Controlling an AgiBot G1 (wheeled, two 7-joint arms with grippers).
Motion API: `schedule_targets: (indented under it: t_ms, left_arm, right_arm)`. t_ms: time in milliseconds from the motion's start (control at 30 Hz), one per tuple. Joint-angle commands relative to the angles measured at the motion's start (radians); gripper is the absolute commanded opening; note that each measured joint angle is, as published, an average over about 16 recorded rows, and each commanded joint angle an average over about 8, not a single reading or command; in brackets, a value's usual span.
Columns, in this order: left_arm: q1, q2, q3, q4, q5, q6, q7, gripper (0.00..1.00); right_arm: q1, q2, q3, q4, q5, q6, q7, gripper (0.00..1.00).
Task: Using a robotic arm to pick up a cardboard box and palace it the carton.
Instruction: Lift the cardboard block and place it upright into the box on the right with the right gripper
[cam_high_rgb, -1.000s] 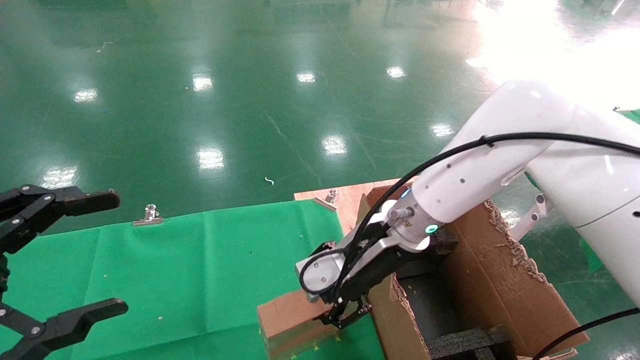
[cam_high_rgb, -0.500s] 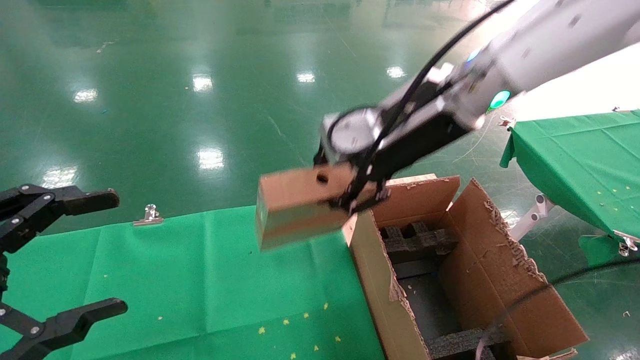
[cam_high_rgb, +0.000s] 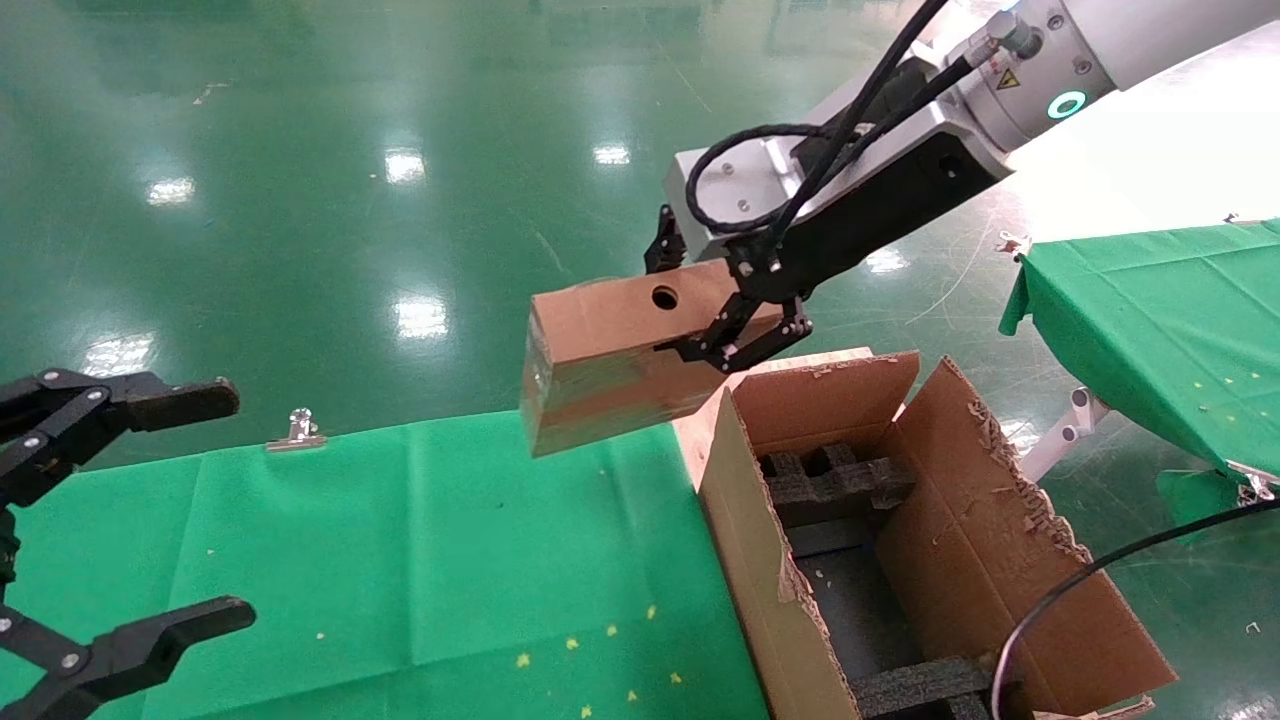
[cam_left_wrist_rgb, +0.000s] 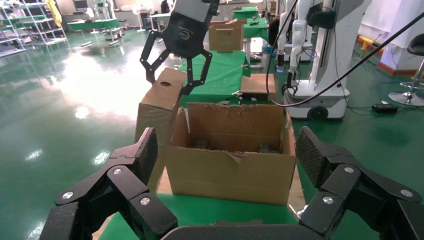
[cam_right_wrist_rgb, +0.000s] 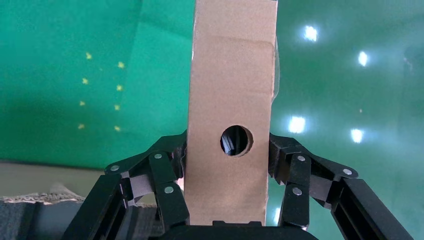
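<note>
Cardboard box (cam_high_rgb: 610, 355) raised higher, nearer carton (cam_high_rgb: 900, 560)

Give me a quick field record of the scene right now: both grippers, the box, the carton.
right gripper: shut on the cardboard box, raised above the table
cardboard box: in the air, tilted, beside the carton's far-left corner, not yet over the opening
carton: open, torn flaps, black foam blocks inside
left gripper: open, holding nothing, over the green cloth

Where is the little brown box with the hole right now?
The cardboard box is up in the air, held by the right gripper, above the green table edge, just left of the carton.
</note>
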Motion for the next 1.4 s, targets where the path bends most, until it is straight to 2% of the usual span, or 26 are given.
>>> schedule_targets:
  t_ms: [33, 233, 633, 900, 1133, 1400]
  left_arm:
    - [0.0, 0.0, 0.0, 0.0, 0.0, 0.0, 0.0, 1.0]
    - [0.0, 0.0, 0.0, 0.0, 0.0, 0.0, 0.0, 1.0]
    - [0.0, 0.0, 0.0, 0.0, 0.0, 0.0, 0.0, 1.0]
    - [0.0, 0.0, 0.0, 0.0, 0.0, 0.0, 0.0, 1.0]
    - [0.0, 0.0, 0.0, 0.0, 0.0, 0.0, 0.0, 1.0]
    - [0.0, 0.0, 0.0, 0.0, -0.001, 0.0, 0.0, 1.0]
  right_arm:
    - [0.007, -0.004, -0.02, -0.008, 0.018, 0.002, -0.01, 0.0]
    - [0.057, 0.051, -0.087, -0.042, 0.029, -0.001, -0.035, 0.0]
    - [0.178, 0.226, -0.263, -0.063, 0.017, -0.002, -0.047, 0.0]
    - [0.217, 0.32, -0.36, -0.074, 0.007, 0.003, -0.053, 0.0]
    - [0.215, 0.364, -0.415, -0.103, 0.024, 0.008, -0.052, 0.0]
    - [0.213, 0.373, -0.427, -0.117, 0.05, 0.015, -0.039, 0.0]
